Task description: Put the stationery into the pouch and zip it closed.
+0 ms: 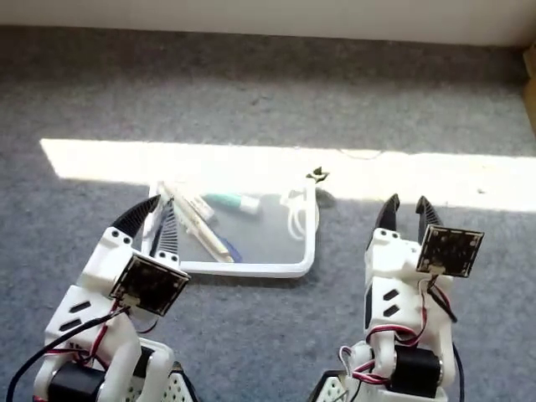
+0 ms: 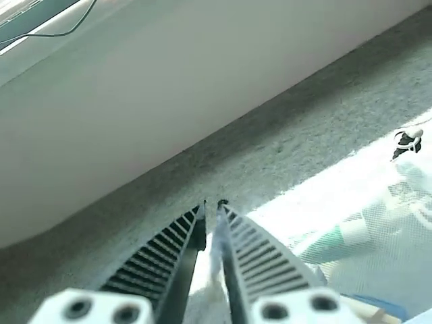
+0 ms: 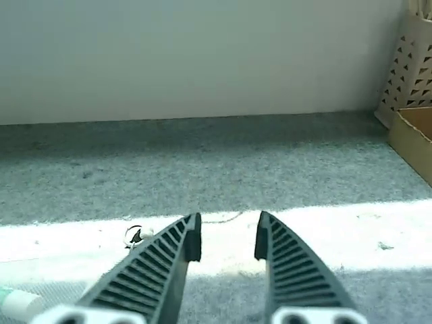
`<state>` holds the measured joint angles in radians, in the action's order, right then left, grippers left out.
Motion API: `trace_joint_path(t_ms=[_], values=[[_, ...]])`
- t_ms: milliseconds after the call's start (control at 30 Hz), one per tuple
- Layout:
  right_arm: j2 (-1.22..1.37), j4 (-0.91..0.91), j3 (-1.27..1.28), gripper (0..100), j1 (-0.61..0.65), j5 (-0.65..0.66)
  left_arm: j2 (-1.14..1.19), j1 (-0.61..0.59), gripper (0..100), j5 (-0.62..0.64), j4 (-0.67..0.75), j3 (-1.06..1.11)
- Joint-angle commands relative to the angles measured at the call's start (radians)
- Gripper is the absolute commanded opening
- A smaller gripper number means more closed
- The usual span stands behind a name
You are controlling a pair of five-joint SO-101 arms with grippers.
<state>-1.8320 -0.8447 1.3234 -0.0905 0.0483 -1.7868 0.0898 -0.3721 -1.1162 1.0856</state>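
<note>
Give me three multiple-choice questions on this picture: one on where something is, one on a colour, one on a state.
1. Where is the right hand? A over the pouch; B beside it, over bare carpet; C inside it.
2. The pouch's rim is: A white; B red; C black.
3. The right hand is: A open; B shut and empty; C shut on the pouch.
Answers: B, carpet lies under it; A, the border shows white; A, a wide gap shows at its tips.

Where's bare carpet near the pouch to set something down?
Bare carpet runs beyond the pouch toward the wall, and between the pouch and the right gripper. The pouch's left end is crowded: the left gripper hangs above it.
</note>
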Motion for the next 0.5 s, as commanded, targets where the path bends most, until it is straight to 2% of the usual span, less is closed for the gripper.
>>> trace_joint_path(t_ms=[0,200,467], values=[[-0.004,-0.033,-0.051,11.9,0.036,0.002,-0.001,-0.048,1,0.011,-0.029,-0.048],[-0.005,-0.188,-0.059,11.9,0.039,0.002,-0.001,-0.051,1,0.011,-0.1,-0.045],[-0.005,-0.303,-0.051,11.9,0.033,0.009,-0.001,-0.056,1,0.011,-0.103,0.05]])
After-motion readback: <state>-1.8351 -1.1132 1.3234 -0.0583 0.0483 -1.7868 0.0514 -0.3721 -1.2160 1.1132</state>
